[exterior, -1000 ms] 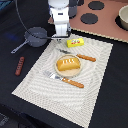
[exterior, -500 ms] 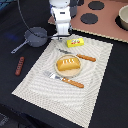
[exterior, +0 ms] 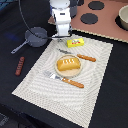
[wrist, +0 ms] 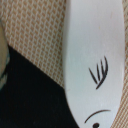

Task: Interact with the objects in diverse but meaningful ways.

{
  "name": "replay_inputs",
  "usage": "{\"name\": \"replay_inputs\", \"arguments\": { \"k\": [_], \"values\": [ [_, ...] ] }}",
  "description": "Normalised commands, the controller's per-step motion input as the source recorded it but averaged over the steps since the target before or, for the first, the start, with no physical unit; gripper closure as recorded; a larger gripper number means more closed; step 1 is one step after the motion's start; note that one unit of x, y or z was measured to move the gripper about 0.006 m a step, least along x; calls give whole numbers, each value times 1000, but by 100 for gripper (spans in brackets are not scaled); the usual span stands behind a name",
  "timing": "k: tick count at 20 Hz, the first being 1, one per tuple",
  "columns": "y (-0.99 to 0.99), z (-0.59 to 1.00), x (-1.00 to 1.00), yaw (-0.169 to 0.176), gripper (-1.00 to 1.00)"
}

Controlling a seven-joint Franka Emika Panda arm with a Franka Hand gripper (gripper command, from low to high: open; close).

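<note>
A white fish (wrist: 93, 45) with black fin and face marks fills the wrist view, lying on the striped placemat (wrist: 40, 30). In the exterior view my gripper (exterior: 61, 36) is down at the mat's far corner and hides the fish. No fingers show, so I cannot tell its state. The golden bread loaf (exterior: 68, 63) sits on a round plate mid-mat. A yellow butter block (exterior: 75, 43) lies just to the exterior view's right of the gripper. The grey saucepan (exterior: 36, 36) stands to its left, and the red-brown sausage (exterior: 20, 65) lies further left. The knife (exterior: 82, 57) and fork (exterior: 66, 80) flank the plate.
A pinkish stove board (exterior: 107, 20) with black burners lies at the back right, with a pale bowl (exterior: 124, 17) at its edge. The dark tabletop (exterior: 15, 90) surrounds the placemat (exterior: 95, 90). The saucepan's long handle (exterior: 19, 49) points toward the exterior view's left.
</note>
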Motion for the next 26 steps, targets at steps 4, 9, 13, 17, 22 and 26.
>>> {"name": "replay_inputs", "arguments": {
  "k": [4,9,13,17,22,26],
  "values": [
    [6,-202,46,10,100],
    [1,-111,56,8,100],
    [0,342,-4,-4,100],
    [23,999,-10,-26,100],
    [-78,1000,149,-12,100],
    [-581,917,522,-2,100]
  ]
}}
